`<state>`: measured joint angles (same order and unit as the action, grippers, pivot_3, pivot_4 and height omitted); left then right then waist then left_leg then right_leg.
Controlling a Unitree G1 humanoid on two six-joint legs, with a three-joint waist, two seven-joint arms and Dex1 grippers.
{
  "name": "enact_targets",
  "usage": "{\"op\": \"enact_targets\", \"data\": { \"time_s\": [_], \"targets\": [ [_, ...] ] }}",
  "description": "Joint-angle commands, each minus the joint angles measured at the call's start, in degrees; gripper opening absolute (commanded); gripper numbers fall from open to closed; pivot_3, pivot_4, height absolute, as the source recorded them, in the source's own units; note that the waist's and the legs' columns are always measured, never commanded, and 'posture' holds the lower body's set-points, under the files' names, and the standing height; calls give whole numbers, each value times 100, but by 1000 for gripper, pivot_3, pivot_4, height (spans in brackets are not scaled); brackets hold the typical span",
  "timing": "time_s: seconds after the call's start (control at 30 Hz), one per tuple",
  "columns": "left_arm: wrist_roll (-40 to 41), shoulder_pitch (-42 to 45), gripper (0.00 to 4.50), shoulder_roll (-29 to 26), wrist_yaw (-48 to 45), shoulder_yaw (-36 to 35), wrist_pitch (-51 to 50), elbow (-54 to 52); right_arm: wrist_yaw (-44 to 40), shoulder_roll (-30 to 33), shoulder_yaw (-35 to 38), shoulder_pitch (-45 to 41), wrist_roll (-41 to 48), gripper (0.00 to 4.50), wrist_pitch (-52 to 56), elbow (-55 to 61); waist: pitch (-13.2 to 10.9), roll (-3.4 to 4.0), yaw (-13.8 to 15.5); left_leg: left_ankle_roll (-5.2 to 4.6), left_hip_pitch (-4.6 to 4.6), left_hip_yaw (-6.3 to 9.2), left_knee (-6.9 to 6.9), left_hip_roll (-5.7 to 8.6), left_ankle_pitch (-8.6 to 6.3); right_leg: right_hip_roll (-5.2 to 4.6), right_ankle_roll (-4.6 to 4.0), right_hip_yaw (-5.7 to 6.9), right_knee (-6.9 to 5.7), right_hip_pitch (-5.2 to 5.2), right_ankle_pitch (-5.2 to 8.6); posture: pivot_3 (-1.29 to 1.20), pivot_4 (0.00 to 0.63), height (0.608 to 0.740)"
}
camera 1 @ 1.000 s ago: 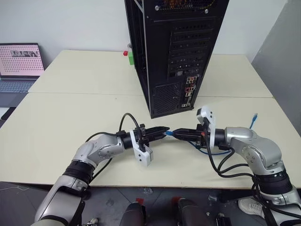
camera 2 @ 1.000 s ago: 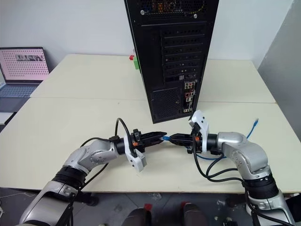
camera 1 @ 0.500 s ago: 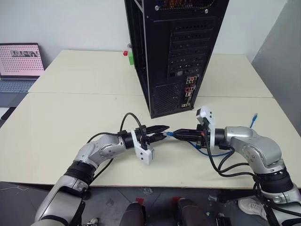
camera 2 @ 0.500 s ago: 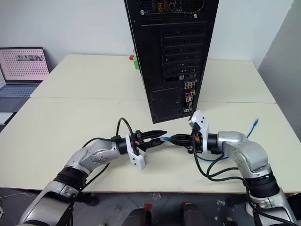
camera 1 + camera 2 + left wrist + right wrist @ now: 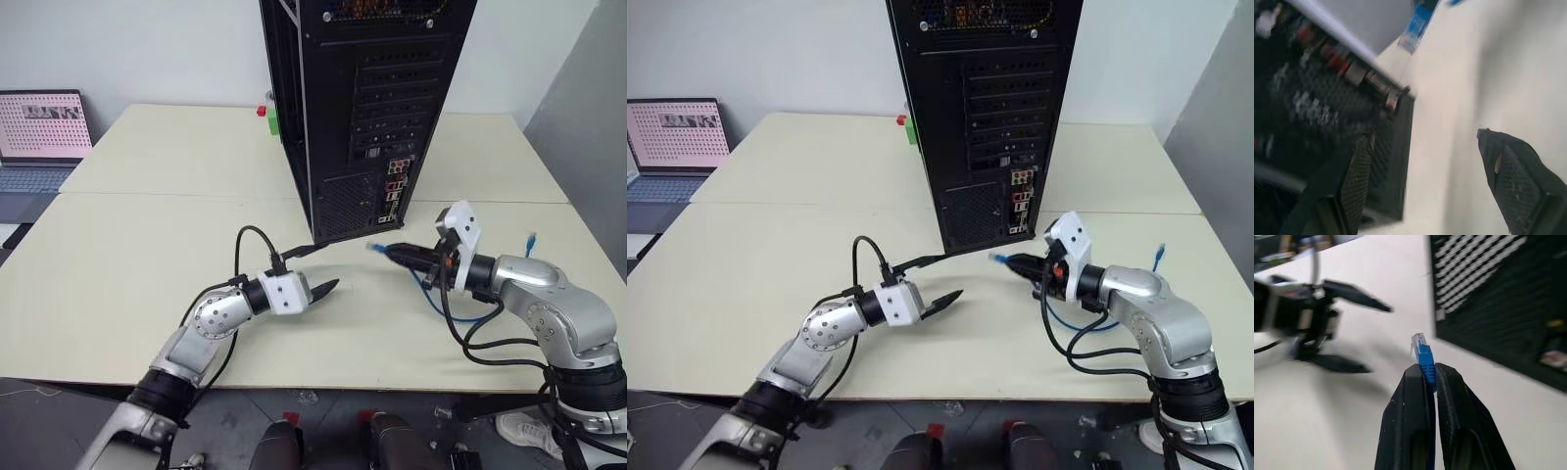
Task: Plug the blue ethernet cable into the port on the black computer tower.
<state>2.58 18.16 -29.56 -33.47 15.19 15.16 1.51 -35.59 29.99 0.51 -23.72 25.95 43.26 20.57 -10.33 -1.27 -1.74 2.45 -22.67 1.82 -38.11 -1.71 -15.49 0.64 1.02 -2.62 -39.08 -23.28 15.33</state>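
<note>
Right gripper (image 5: 1423, 369): clenched on the blue ethernet cable (image 5: 1424, 356), plug held near the black computer tower (image 5: 367, 108) rear panel. Left gripper (image 5: 315, 270): fingers spread, empty, above the table (image 5: 118, 264).

Black computer tower (image 5: 367, 108), rear panel with perforated slot covers, mesh vent, small cluster of red, white and dark connectors low down. Bright-blue ethernet cable (image 5: 431, 299), clear plug (image 5: 1419, 340) on blue boot. Cream table (image 5: 127, 264), 2 tops with a thin dark seam. Right gripper (image 5: 1425, 377) 2 black fingers, white wrist block, silver arm, black cords. Left gripper (image 5: 312, 272) black fingers, white block. Laptop (image 5: 41, 137) pink screen with a dotted grid, grey-blue keyboard. Red and green blocks (image 5: 266, 117) behind the tower.
</note>
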Motion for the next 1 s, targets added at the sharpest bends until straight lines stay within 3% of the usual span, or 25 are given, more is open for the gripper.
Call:
{"op": "enact_targets", "data": {
  "time_s": [0.03,0.17,0.3,0.67,1.0],
  "targets": [
    [1307,-31,3507,175,129,-360,-2578,-1587,1322,-501,92,-95,-605,0,-96,548,0,0,-3,0,0,1,1,3,0,1,0,0,0,0,0,0,150,740],
    [2282,174,3507,191,120,-532,-4354,-2412,2666,-1459,-96,-82,-1146,0,163,869,1,2,-13,1,-2,5,1,2,0,7,0,-1,0,-1,0,0,150,740],
    [2422,479,3507,70,109,-609,-5100,-2557,3356,-2138,-150,-177,-1474,0,178,706,1,2,-10,4,0,9,2,6,2,13,0,0,0,-1,1,0,150,740],
    [2046,808,3507,-25,133,-589,-5224,-2414,3666,-2675,-136,-521,-1616,0,168,231,1,2,-12,4,-1,-1,5,12,2,11,-2,-6,4,-7,1,0,150,740],
    [1839,902,3507,95,127,-644,-5196,-2273,3730,-2781,-39,-709,-1659,0,102,-74,1,2,-9,4,-7,-1,5,12,2,11,-2,-6,4,-13,1,0,150,740]
  ]
}}
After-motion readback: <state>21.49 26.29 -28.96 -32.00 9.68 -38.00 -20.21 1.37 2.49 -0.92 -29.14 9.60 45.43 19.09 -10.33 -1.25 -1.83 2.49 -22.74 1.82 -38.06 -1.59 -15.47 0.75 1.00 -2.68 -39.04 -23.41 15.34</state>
